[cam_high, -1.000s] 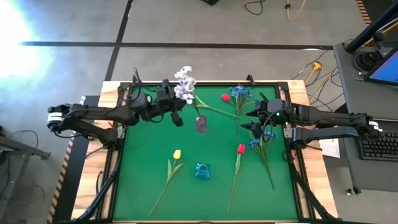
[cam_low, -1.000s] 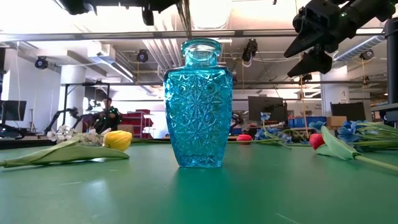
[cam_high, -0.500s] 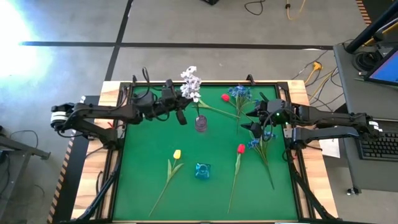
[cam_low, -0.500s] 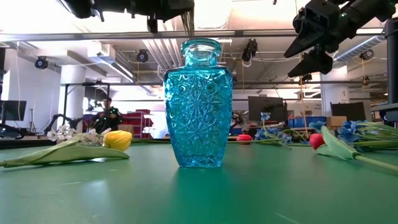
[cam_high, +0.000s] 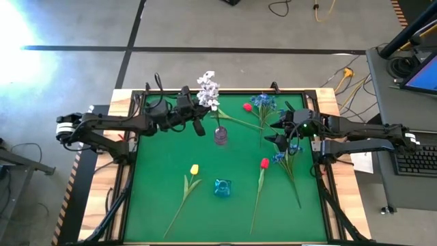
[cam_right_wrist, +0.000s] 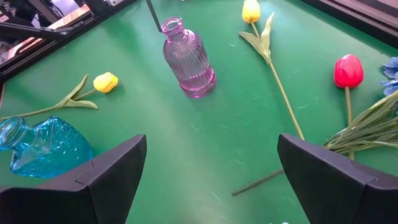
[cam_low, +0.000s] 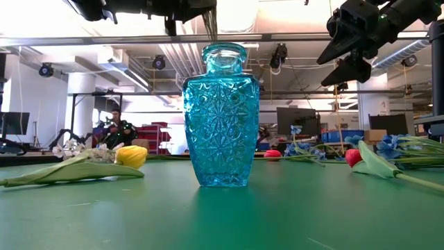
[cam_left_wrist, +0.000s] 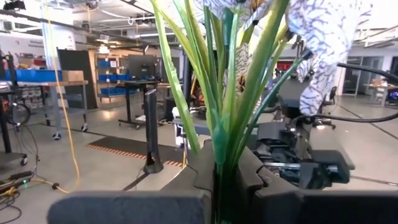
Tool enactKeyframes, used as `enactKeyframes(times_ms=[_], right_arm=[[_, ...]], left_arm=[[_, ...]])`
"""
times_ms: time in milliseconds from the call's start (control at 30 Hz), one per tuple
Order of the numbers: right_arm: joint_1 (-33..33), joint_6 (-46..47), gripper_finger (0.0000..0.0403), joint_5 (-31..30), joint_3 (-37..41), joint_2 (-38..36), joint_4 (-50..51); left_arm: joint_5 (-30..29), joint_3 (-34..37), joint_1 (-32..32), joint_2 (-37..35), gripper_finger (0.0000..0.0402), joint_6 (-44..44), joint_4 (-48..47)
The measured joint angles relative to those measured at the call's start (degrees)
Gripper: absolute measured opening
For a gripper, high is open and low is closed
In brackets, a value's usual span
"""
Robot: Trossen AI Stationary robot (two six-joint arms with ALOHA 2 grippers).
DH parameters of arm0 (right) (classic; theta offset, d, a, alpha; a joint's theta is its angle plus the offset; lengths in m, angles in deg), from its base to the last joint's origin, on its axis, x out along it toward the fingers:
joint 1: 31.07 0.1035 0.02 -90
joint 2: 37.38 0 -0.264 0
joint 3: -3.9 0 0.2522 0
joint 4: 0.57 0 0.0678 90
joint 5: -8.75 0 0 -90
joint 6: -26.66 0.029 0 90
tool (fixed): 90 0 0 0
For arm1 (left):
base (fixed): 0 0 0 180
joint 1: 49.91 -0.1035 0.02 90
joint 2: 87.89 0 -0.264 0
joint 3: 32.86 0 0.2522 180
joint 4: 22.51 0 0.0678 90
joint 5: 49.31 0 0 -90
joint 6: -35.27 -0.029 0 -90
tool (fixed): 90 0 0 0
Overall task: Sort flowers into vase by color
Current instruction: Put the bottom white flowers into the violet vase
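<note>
- I see the green table [cam_high: 157, 219] carrying two vases and loose flowers, with both arms over its far half.
- My left gripper [cam_high: 198, 121] hangs above the far-left part, just beside the purple vase, clenched on the stem of the white spray [cam_high: 207, 89]; the blossoms point toward the far edge and the stem end hangs over the vase's mouth.
- In the left wrist view the spray's green leaves [cam_left_wrist: 221, 99] rise from between the closed fingers.
- My right gripper [cam_high: 278, 139] hovers near the far-right corner, fingers spread wide and holding nothing, above the blue blooms there.
- The blue vase [cam_high: 222, 187] stands upright near the middle of the near half; the purple vase [cam_high: 220, 135] stands upright in the far half.
- Blue blooms [cam_high: 263, 102] lie by the far edge; a second blue cluster [cam_high: 281, 157] lies toward the right edge.
- A red tulip [cam_high: 263, 163] lies right of the blue vase, a second red tulip [cam_high: 247, 107] near the far edge.
- A yellow tulip [cam_high: 194, 169] lies left of the blue vase; the right wrist view shows another yellow tulip [cam_right_wrist: 250, 11] beyond the purple vase.
</note>
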Motion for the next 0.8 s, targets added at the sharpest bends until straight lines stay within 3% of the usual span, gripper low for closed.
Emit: enactKeyframes(times_ms=[800], right_arm=[[0.0, 0.4, 0.0354, 0.0, 0.0, 0.0, -0.1]], left_arm=[[0.0, 0.0, -1.5, 0.2, 0.0, 4.0, -2.8]])
